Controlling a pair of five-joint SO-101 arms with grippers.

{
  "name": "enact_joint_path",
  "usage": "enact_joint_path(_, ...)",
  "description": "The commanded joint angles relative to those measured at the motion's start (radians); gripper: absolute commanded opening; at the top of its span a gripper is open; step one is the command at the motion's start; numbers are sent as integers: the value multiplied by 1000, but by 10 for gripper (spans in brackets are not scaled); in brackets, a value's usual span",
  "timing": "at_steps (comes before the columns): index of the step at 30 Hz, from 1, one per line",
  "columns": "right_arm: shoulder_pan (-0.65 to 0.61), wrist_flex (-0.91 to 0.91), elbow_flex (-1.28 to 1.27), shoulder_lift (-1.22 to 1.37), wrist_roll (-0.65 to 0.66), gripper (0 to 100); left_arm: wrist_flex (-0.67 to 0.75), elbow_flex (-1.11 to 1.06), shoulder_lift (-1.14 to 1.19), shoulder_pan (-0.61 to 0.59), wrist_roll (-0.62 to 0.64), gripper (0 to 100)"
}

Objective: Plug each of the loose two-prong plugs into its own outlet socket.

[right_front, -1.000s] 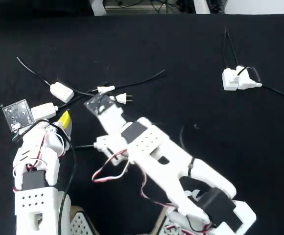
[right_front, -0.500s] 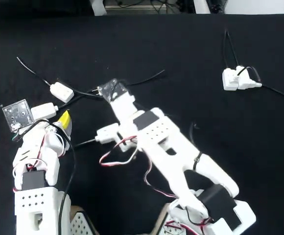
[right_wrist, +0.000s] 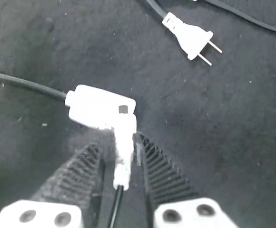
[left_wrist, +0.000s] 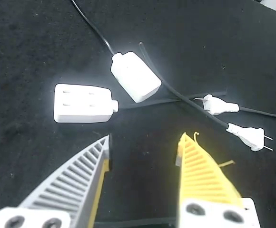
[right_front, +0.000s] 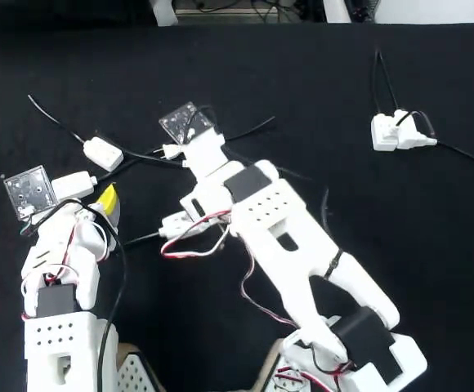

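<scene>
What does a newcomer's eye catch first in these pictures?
The white right arm stretches from the near edge to the middle of the black table; the right gripper straddles a white plug pointing at a corded white block. At the left, the left gripper stands open before a slotted outlet.

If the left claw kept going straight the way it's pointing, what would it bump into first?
Probably the black cable just ahead of the open left claw, then the white block behind it; depth is unclear, so the table might come first.
</scene>
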State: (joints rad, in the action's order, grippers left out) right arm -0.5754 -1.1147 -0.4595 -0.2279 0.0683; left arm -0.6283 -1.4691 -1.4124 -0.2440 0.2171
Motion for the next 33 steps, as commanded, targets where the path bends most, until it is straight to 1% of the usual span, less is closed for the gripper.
enact_joint_path(1, -2, -63, 111, -1, -3, 11, 14, 31, -5, -12, 11, 234)
enact_joint_path(6, -2, -40, 122, 102, -89, 11, 14, 31, -5, -12, 11, 234)
enact_joint_path(10, 2, -120, 228, 259, -167, 11, 14, 31, -5, -12, 11, 234)
enact_joint_path(15, -2, -284, 433, 386, -180, 11, 12, 31, -5, -12, 11, 234)
enact_joint_path(17, -3, -325, 492, 409, -184, 11, 12, 31, -5, -12, 11, 234)
enact_joint_path(19, -3, -350, 530, 432, -218, 11, 12, 31, -5, -12, 11, 234)
enact_joint_path(23, -3, -350, 549, 473, -230, 11, 11, 28, -5, -12, 11, 234)
enact_joint_path(28, -3, -347, 549, 503, -232, 11, -31, 35, -5, -1, 11, 234)
enact_joint_path(33, -49, -348, 576, 504, -235, 11, -34, 38, -5, -1, 11, 234)
